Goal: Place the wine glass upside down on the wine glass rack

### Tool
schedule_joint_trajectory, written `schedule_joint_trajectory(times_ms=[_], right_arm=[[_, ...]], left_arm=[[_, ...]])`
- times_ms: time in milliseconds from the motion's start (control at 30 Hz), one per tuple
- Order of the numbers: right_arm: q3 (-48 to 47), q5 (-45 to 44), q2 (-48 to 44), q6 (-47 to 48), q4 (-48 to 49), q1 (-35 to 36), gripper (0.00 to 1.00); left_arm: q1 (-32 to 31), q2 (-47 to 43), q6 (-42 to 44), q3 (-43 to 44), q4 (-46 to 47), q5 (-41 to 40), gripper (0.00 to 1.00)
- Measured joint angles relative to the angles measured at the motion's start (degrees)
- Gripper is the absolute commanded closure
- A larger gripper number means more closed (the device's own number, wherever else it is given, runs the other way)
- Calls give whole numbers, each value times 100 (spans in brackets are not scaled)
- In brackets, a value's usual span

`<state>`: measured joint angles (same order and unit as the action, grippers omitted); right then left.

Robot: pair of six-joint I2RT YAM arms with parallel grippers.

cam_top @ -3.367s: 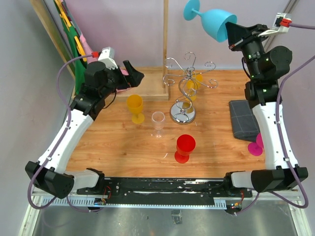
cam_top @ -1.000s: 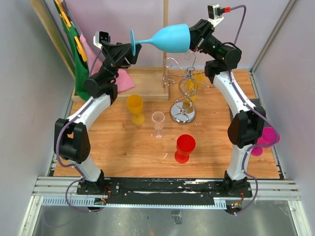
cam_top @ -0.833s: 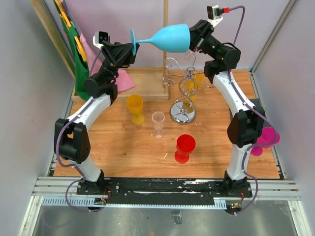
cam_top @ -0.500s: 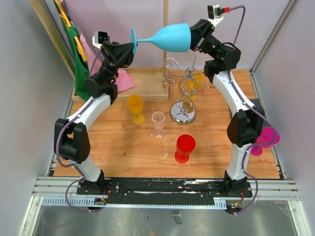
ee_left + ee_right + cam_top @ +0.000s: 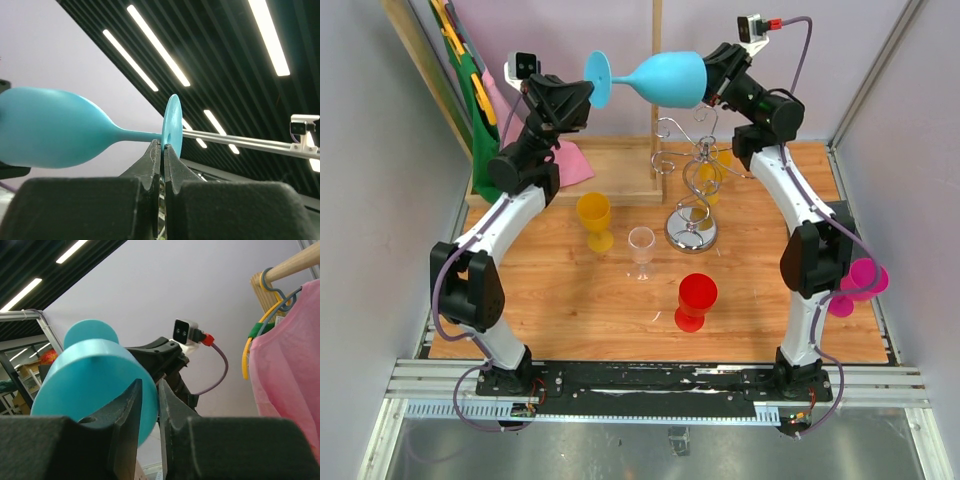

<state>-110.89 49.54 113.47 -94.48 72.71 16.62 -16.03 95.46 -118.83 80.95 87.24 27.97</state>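
While the blue wine glass (image 5: 665,78) hangs sideways high above the wine glass rack (image 5: 700,170), the left gripper (image 5: 162,145) pinches only its foot's edge. The right gripper (image 5: 150,383) straddles the bowl's rim, but I cannot tell whether it grips. If that thin pinch slips, the glass could drop onto the rack.
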Motion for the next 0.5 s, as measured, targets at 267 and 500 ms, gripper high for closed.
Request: schedule_joint_trajectory(times_ms=[267,500], right_arm=[[304,-35,-68,-52,155,-232,69],[592,-55,-304,-68,186,-573,67]], left_arm=[[55,24,0,382,7,-59,100],[365,114,0,638,9,-83,100]])
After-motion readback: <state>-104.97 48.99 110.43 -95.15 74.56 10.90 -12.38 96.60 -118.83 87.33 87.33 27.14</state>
